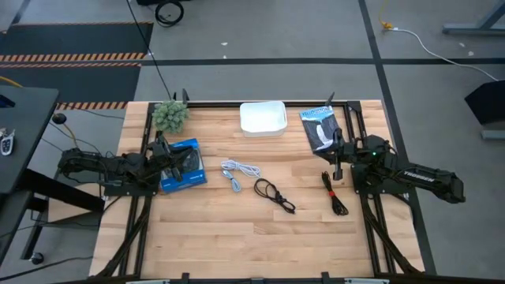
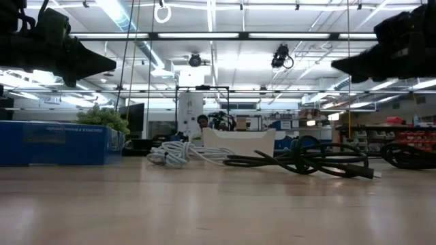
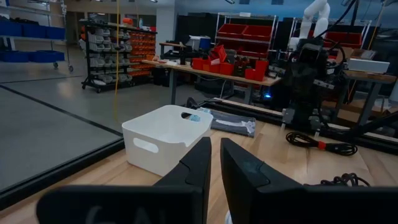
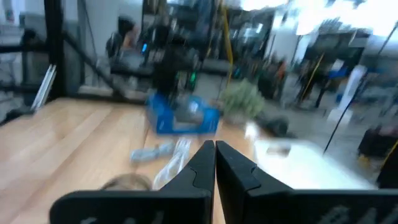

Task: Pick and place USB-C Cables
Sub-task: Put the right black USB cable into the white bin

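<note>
Three bundled USB-C cables lie on the wooden table: a white one [image 1: 239, 172] [image 2: 176, 154] [image 4: 163, 155], a black one [image 1: 274, 194] [image 2: 306, 160] in the middle, and a black one with a red tie [image 1: 334, 193] [image 3: 319, 144] on the right. My left gripper [image 1: 168, 155] [image 3: 216, 158] is slightly open and hovers over the blue box [image 1: 183, 166], left of the white cable. My right gripper [image 1: 336, 160] [image 4: 215, 157] is shut and hovers just beyond the far end of the right black cable. Both hang above the table in the low view.
A white tray [image 1: 263, 117] [image 3: 163, 134] stands at the far edge, middle. A black-and-blue packet [image 1: 319, 128] lies right of it and a small green plant [image 1: 170, 115] to its left. The near half of the table [image 1: 252, 244] is bare wood.
</note>
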